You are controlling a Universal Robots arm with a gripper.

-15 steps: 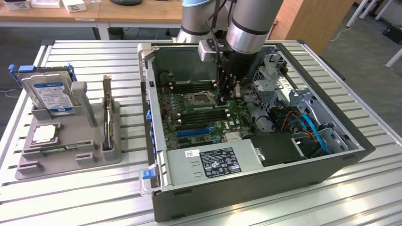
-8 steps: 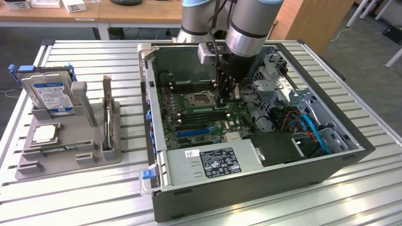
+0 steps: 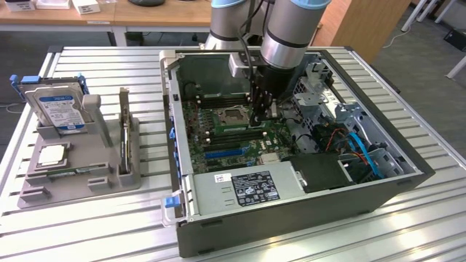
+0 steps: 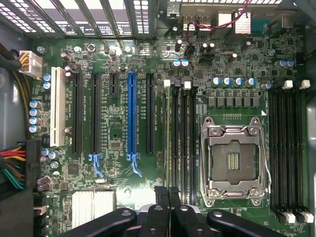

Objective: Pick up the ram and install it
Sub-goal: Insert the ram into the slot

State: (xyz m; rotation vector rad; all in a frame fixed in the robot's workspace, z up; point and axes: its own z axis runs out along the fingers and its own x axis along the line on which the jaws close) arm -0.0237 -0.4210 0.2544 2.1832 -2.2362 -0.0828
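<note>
The gripper (image 4: 168, 193) is shut but empty, above one end of the ram (image 4: 168, 138), which stands on edge in a slot just beside the empty processor socket (image 4: 232, 160). The pickup looks done. Whether the ram is pressed fully home, I can't tell.

Slatted metal surface (image 3: 80, 224) in a workroom
Wooden desk (image 3: 153, 15) is standing at 11 o'clock; grey floor (image 3: 429, 76) is showing at 2 o'clock.
</note>
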